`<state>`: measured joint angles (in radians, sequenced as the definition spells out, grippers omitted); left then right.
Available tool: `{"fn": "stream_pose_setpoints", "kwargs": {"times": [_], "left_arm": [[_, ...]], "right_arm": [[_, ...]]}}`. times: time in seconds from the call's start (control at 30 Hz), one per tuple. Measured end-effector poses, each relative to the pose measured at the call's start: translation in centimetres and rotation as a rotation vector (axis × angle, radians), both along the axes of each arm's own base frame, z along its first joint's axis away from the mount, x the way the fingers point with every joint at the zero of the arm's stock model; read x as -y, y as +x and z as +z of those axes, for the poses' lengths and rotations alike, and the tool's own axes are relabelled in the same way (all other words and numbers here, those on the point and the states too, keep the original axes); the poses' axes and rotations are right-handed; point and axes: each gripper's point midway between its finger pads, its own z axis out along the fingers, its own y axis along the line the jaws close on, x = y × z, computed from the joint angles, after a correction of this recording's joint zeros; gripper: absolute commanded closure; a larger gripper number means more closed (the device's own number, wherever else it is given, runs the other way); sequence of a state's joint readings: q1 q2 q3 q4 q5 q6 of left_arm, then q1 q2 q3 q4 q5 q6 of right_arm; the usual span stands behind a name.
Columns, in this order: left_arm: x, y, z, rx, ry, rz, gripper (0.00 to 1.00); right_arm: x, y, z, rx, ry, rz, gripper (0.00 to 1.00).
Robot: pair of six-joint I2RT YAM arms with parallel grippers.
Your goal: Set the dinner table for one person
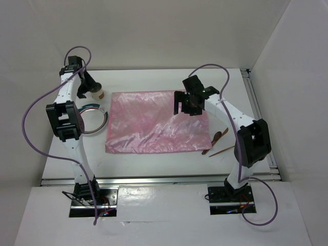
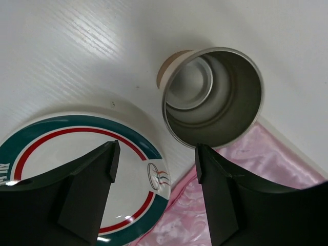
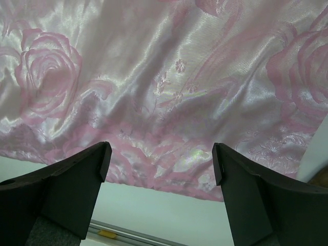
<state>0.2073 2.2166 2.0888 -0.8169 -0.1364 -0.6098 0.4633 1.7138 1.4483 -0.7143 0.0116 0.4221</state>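
The dinner table (image 1: pixel 154 165) is white, and a shiny pink rose-patterned cloth (image 1: pixel 154 123) lies spread on its middle. A white plate (image 2: pixel 77 169) with teal and red rings sits left of the cloth, partly under my left arm. Just beyond the plate stands a steel-lined cup (image 2: pixel 212 97), upright and empty. My left gripper (image 2: pixel 156 159) hovers open beyond the plate, just short of the cup, holding nothing. My right gripper (image 3: pixel 160 164) hangs open over the cloth's right half, with nothing between its fingers.
Wooden utensils (image 1: pixel 218 141) lie on the table right of the cloth, by my right arm. Metal rails (image 1: pixel 259 113) run along the table's edges, and white walls close in the back and both sides.
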Motion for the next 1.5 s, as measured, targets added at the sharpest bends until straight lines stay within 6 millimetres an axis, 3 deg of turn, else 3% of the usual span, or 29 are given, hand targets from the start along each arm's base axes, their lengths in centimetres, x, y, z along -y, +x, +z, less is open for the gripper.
{"fn": "stream_pose_setpoints", "kwargs": {"times": [0.1, 0.33, 0.43, 0.53, 0.67, 1.0, 1.13, 1.2, 1.5], "left_arm": [[-0.4, 0.2, -1.6, -0.023, -0.010, 0.012, 0.29], [-0.6, 2.1, -0.5, 0.045, -0.004, 0.020, 0.55], [-0.5, 2.2, -0.7, 0.044, -0.008, 0.016, 0.51], [-0.5, 2.3, -1.1, 0.038, -0.012, 0.009, 0.36], [-0.3, 2.6, -1.6, 0.040, -0.023, 0.002, 0.35], [-0.4, 3.6, -2.0, 0.056, -0.024, -0.026, 0.74], [-0.2, 3.8, -1.9, 0.068, -0.038, -0.035, 0.96], [-0.2, 3.9, -1.8, 0.073, -0.045, -0.041, 0.99], [0.0, 4.0, -1.7, 0.081, -0.066, -0.051, 1.00]], "right_arm": [[0.1, 0.1, -0.3, -0.009, -0.004, -0.003, 0.07], [-0.2, 0.6, -0.9, -0.024, -0.008, -0.001, 0.07], [-0.3, 0.5, -1.0, -0.028, -0.008, 0.001, 0.07], [-0.3, 0.7, -1.0, -0.027, -0.006, 0.001, 0.07], [-0.4, 0.7, -1.2, -0.032, -0.008, 0.002, 0.07], [-0.5, 0.9, -1.4, -0.039, -0.010, -0.001, 0.07], [-0.5, 0.9, -1.4, -0.040, -0.010, -0.002, 0.07], [-0.5, 0.9, -1.4, -0.040, -0.009, -0.003, 0.07], [-0.3, 1.0, -1.4, -0.038, -0.012, -0.010, 0.07]]}}
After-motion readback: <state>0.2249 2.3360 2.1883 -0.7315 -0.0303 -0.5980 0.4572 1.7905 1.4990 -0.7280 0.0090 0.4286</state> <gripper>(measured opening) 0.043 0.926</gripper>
